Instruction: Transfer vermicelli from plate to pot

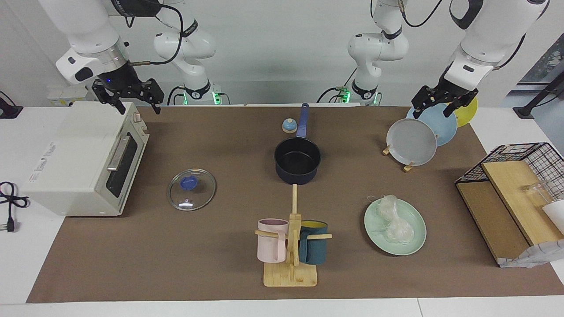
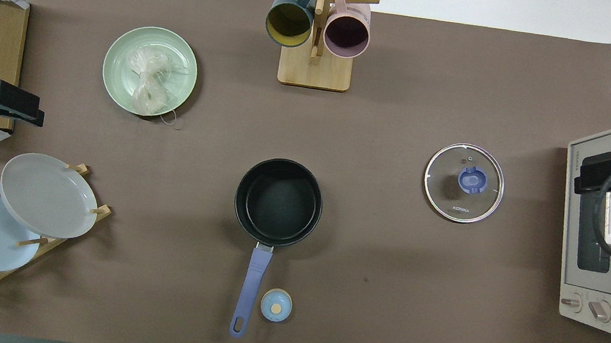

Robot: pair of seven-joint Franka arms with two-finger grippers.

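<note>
Vermicelli (image 1: 393, 220) on the plate (image 1: 414, 240), pot (image 1: 297, 160) empty, both arms up and waiting.

Whitish noodle bundles lying in the pale green plate, toward the left arm's end of the table (image 1: 220, 264), farther from the robots than the pot. Dark blue pot near the middle, black inside, long handle pointing toward the robots, small blue bell (image 1: 289, 126) just beside the handle. Glass lid (image 1: 191, 189) flat on the table between the pot and the white oven (image 1: 83, 158). Mug stand (image 1: 291, 259) with a pink mug (image 1: 272, 240) and a teal mug (image 1: 313, 242), farther from the robots than the pot. Left gripper (image 1: 435, 107) up near the plate rack (image 1: 407, 149), fingers spread open, holding nothing. Right gripper (image 1: 138, 100) up over the oven, fingers open too, holding nothing.
</note>
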